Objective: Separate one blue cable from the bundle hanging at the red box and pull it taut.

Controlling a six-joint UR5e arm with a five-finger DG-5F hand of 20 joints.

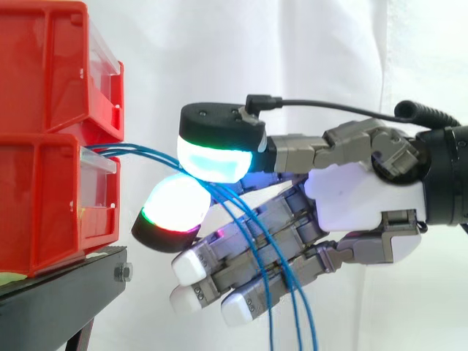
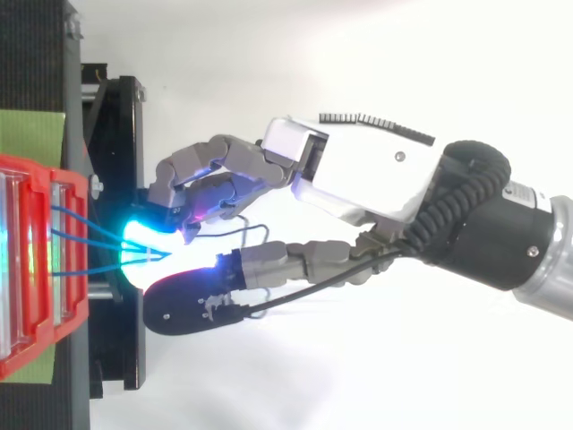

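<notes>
Thin blue cables (image 1: 139, 151) leave the front of the lower red bin (image 1: 44, 197) and run right, sagging slightly. They converge (image 2: 89, 228) into the gap between two glowing pads of my hand (image 1: 358, 197): a cyan-white pad (image 1: 212, 157) above and a white pad with a red and green rim (image 1: 175, 205) below. The two pads are closed together on the strands; I cannot tell how many are pinched. Past the pinch, three strands (image 1: 292, 307) drop across the other fingers (image 1: 241, 274), which are bent. Seen from above, the hand (image 2: 358, 170) reaches in from the right.
Two red bins are stacked on a black stand (image 1: 66, 292) at the left, the upper one (image 1: 51, 66) overhanging the cable exit. A green patch (image 2: 31, 134) lies beside the bins. A white curtain (image 1: 307, 51) hangs behind.
</notes>
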